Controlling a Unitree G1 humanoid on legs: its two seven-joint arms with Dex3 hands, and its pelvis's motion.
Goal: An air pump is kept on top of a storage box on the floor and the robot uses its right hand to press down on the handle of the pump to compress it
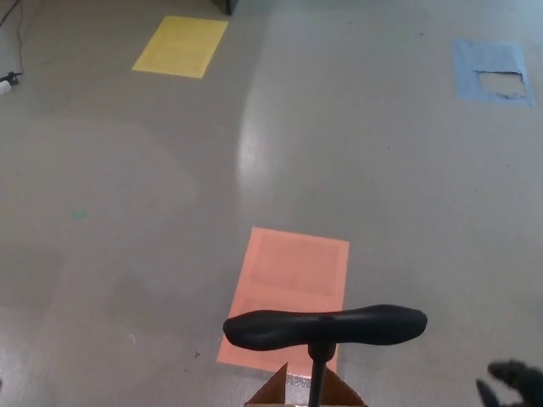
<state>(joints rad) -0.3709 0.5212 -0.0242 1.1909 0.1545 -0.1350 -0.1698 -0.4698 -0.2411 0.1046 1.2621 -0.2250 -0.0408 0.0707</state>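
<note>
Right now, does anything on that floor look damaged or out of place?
Yes: the blue floor patch at the far right has a ragged hole torn in it, showing grey floor. The yellow patch and orange patch look whole. The pump handle stands untouched.

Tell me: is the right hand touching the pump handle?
No. The right hand sits at the lower right, clear of the pump handle.

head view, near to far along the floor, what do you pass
box flaps → pump handle → orange patch → blue patch → yellow patch
</note>
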